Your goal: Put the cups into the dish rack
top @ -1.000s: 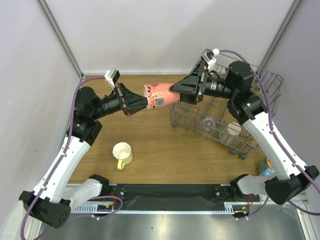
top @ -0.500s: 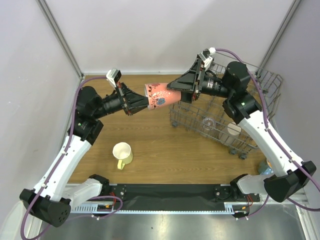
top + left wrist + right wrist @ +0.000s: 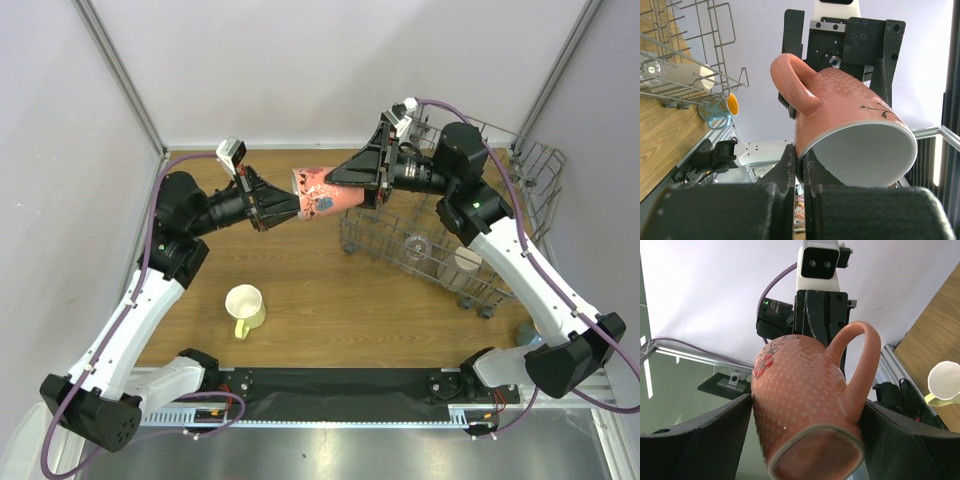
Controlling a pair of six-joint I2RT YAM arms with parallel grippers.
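The salmon-pink mug (image 3: 318, 190) hangs in the air on its side, left of the dish rack (image 3: 540, 160). My left gripper (image 3: 292, 205) is shut on its rim, one finger inside the white interior (image 3: 870, 155). My right gripper (image 3: 345, 180) is open, its jaws on either side of the mug's base and handle (image 3: 805, 405), close to or touching them. The pale yellow mug (image 3: 244, 305) stands on the table near the front left. A clear glass (image 3: 416, 245) and the beige cup (image 3: 467, 258) lie in the rack. The blue mug (image 3: 720, 107) stands outside the rack, at the front right.
The wire rack fills the right side of the wooden table (image 3: 300, 270). The white walls and their frame posts stand close at the back and sides. A black strip (image 3: 330, 385) runs along the front edge between the arm bases.
My right gripper has moved left and come around the base end of the pink mug. My left gripper has held the mug nearly still.
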